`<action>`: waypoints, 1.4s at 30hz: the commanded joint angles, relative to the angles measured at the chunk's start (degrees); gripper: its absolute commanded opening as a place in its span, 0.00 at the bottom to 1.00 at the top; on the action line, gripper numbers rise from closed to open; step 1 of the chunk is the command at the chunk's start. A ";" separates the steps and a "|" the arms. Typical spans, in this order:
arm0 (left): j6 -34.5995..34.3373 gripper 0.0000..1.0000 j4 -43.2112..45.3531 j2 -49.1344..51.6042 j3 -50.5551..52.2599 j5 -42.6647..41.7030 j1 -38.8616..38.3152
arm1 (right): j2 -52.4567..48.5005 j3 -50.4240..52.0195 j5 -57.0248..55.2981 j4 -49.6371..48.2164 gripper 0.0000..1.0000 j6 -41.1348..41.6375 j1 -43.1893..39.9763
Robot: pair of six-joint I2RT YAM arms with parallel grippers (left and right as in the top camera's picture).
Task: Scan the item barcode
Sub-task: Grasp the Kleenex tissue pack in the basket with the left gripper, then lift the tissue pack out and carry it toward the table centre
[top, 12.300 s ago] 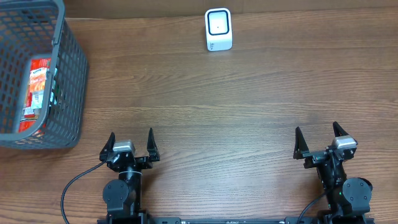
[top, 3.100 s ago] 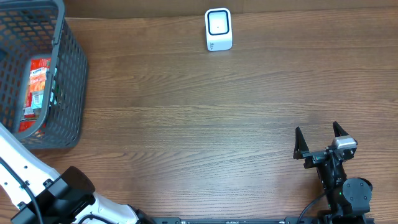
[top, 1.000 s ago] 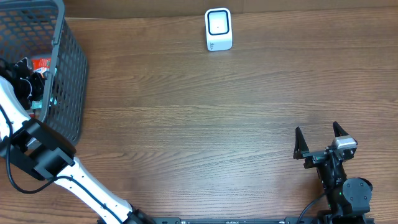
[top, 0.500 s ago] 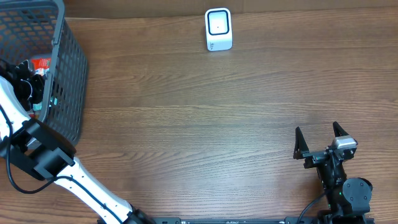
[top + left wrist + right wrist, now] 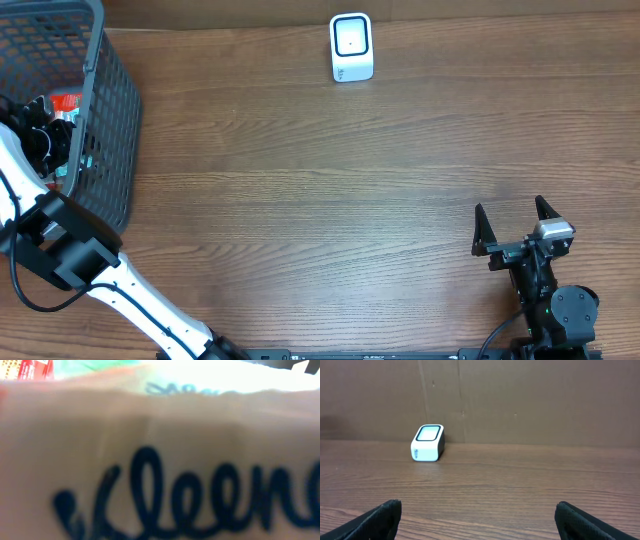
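My left gripper [image 5: 48, 140] reaches down inside the grey basket [image 5: 115, 110] at the far left. A pale tissue pack [image 5: 160, 460] with dark blue script lettering fills the left wrist view, very close and blurred. The fingers do not show there, so I cannot tell whether it is held. A red packet [image 5: 66, 102] lies beside it in the basket. The white scanner [image 5: 351, 47] stands at the table's far edge, also in the right wrist view [image 5: 427, 442]. My right gripper [image 5: 515, 228] rests open at the front right, nothing between its fingers.
The basket's mesh walls closely surround the left gripper. A brown wall [image 5: 520, 400] rises behind the scanner. Bare wooden tabletop [image 5: 330, 200] lies between the basket, the scanner and the right arm.
The left arm left its rest at the table's front and reached into the basket. Over the last second it has hardly shifted. The right arm has not moved.
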State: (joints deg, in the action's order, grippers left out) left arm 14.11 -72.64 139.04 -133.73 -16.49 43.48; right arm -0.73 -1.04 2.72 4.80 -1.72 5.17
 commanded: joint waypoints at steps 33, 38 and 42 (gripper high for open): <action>-16.41 0.35 4.92 -35.45 -2.51 -2.10 -0.26 | 0.57 0.59 -0.11 -0.15 1.00 -0.15 -0.11; -18.91 0.35 3.52 -42.86 -2.51 -4.98 -2.58 | 0.57 0.59 -0.11 -0.15 1.00 -0.15 -0.11; -18.84 0.35 1.88 -47.82 -2.51 -4.92 -7.69 | 0.57 0.59 -0.11 -0.15 1.00 -0.15 -0.11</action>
State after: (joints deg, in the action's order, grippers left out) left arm -3.05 -70.63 95.00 -134.67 -18.68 39.66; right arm -0.73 -1.04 2.72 4.80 -1.72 5.19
